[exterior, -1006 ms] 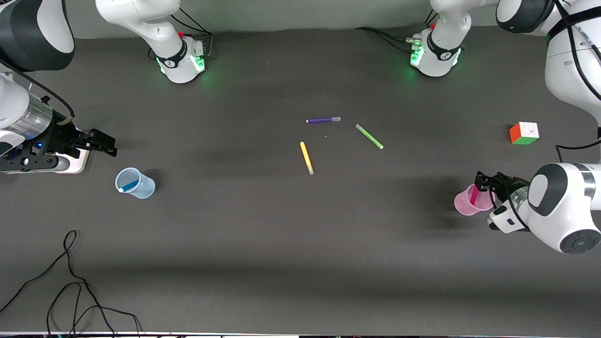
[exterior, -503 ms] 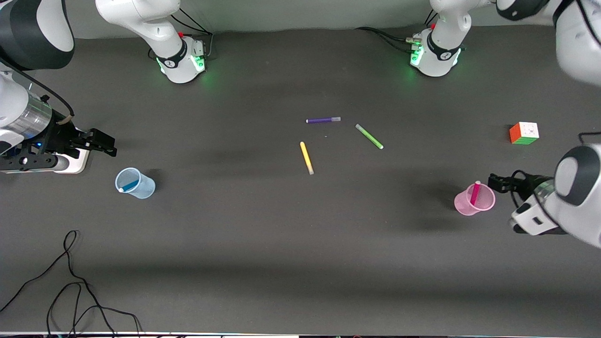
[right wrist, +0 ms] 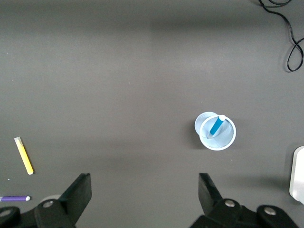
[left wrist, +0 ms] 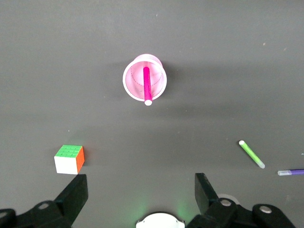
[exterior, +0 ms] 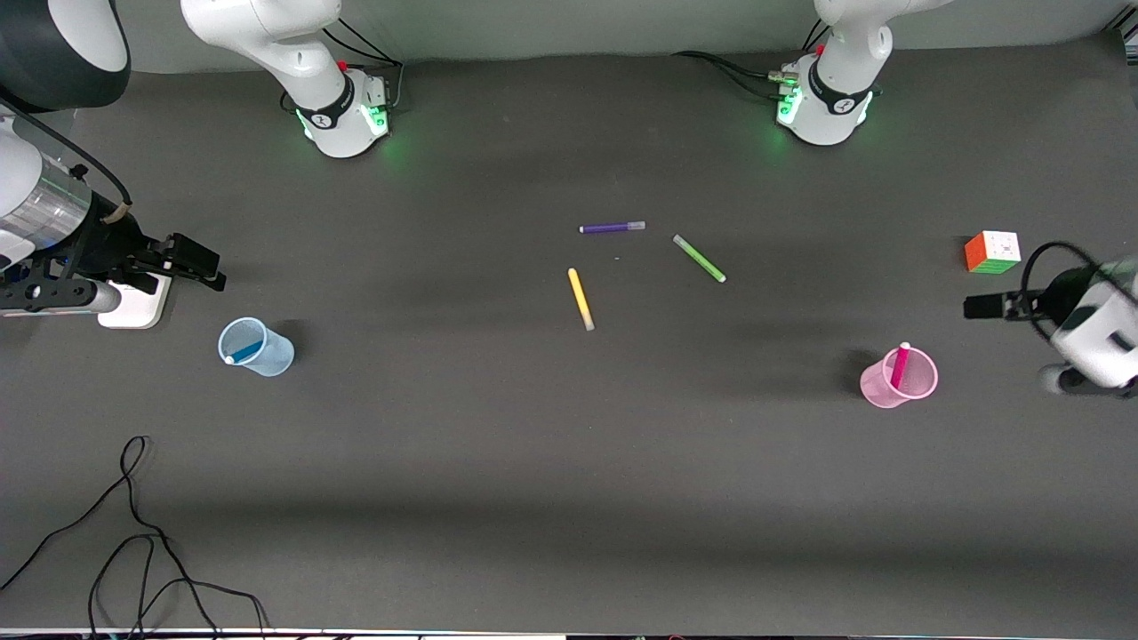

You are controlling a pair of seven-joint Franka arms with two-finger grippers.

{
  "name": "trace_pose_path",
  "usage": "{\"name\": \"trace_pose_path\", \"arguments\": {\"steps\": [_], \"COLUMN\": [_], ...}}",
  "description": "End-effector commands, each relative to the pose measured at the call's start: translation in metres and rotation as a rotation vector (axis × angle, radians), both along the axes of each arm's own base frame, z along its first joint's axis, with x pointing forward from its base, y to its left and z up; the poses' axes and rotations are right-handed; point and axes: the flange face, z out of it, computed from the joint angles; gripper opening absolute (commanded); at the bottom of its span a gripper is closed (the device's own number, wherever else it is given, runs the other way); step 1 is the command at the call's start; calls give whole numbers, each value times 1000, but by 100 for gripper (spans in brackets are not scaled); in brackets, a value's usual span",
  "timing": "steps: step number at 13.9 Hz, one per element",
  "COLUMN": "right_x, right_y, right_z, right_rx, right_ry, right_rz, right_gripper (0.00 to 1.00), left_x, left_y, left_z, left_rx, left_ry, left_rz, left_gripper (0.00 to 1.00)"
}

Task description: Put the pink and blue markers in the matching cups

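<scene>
The magenta-pink marker [exterior: 900,364] stands slanted inside the translucent pink ribbed cup [exterior: 898,388], its pale cap leaning on the rim and poking out above it, because the cup is shorter than the marker and the rim props it up; the cup sits toward the left arm's end of the table. At the right arm's end, the bright blue marker [exterior: 244,350] leans the same way inside the pale blue ribbed cup [exterior: 258,348]. Each colour sits in its own cup, so the task looks done. The left gripper [exterior: 978,307] hangs over bare table between the pink cup and the multicoloured puzzle cube [exterior: 992,252], its jaws spread wide, holding and touching nothing. The right gripper [exterior: 197,259] hangs over the table close to the blue cup, jaws likewise wide apart and empty. Mid-table, well apart from both cups, lie the yellow marker [exterior: 581,300], the green marker [exterior: 699,259] and the purple marker [exterior: 612,228], none of them part of the job.
</scene>
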Motion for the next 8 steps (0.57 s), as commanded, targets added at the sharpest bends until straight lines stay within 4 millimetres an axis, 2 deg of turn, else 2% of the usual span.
{"name": "trace_pose_path", "arguments": {"steps": [1,2,3,6,8], "right_x": [-5,-5,-5,-4,-4], "right_y": [21,21,19,16,15], "right_z": [5,7,7,8,7], "right_rx": [-77,-95,-94,-84,-57], "right_ry": [-12,-17,-15,-17,-12], "right_rz": [24,24,19,7,-2], "right_gripper": [100,100,100,100,100], "left_x": [-44,-56,-62,-71,-72], "left_y": [8,1,-14,-38,-46], "left_z": [13,14,19,40,53], "left_rx": [-22,-15,-10,-6,-7], "left_ry": [-95,-120,-124,-136,-145], "left_rz": [9,8,-17,-42,-55], "left_gripper": [100,100,100,100,100]}}
